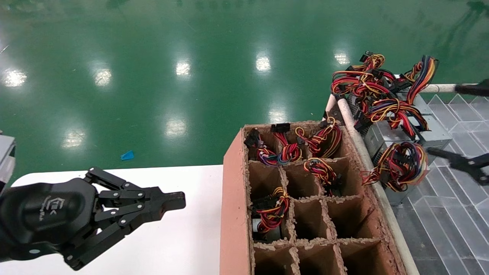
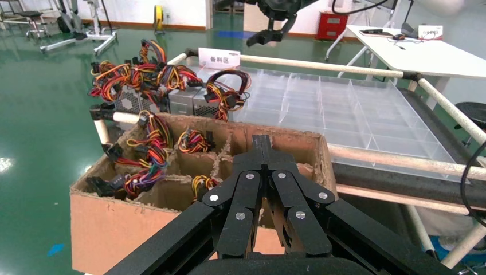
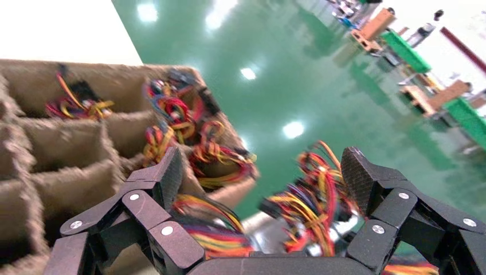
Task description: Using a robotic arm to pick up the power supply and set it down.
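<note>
Partly cropped right pincer (image 3: 261, 177) gapes.

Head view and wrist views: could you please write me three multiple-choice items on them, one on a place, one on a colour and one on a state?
1. Where is the left claw?
A. inside the cardboard box
B. over the white table
C. over the clear tray

2. What colour is the floor?
A. grey
B. blue
C. green

3. How is the right claw?
A. open
B. shut on a power supply
C. shut on nothing

Answers: 1 B, as the head view shows it above the table's white top, left of the box. 2 C, as the glossy floor is green in every view. 3 A, as the right wrist view shows its fingers wide apart.
</note>
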### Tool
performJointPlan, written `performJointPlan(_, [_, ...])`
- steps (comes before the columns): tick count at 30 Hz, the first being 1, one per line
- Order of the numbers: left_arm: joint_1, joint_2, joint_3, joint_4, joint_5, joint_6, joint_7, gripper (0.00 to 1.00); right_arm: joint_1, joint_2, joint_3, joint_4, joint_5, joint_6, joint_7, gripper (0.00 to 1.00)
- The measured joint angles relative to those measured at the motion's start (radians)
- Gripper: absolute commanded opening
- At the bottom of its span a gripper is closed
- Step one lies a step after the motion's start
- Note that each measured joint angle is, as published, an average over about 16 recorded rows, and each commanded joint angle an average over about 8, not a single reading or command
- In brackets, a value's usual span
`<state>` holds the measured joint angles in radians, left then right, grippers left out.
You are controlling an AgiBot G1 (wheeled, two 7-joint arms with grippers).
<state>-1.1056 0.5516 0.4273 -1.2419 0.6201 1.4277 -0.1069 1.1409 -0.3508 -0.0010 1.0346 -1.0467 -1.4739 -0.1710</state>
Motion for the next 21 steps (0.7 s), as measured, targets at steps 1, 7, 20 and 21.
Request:
performJointPlan(1, [0.000,0.000,0.000,0.000,0.000,0.000,0.000,0.00,-0.001,-0.005,-0.006,0.005,0.006,0.000,0.007,1.00])
performJointPlan(7, [0.000,0.000,0.000,0.000,0.000,0.000,0.000,0.00,-0.009,-0.037,-0.040,0.035,0.045,-0.003,0.051,1.00])
performJointPlan(20, [0.000,0.000,0.000,0.000,0.000,0.000,0.000,1.00,-0.027,-0.106,-0.113,0.101,0.128,-0.009,0.145,1.00])
performJointPlan(21, [0.000,0.000,0.000,0.000,0.000,0.000,0.000,1.00,-0.028,-0.111,-0.119,0.106,0.134,-0.009,0.153,1.00])
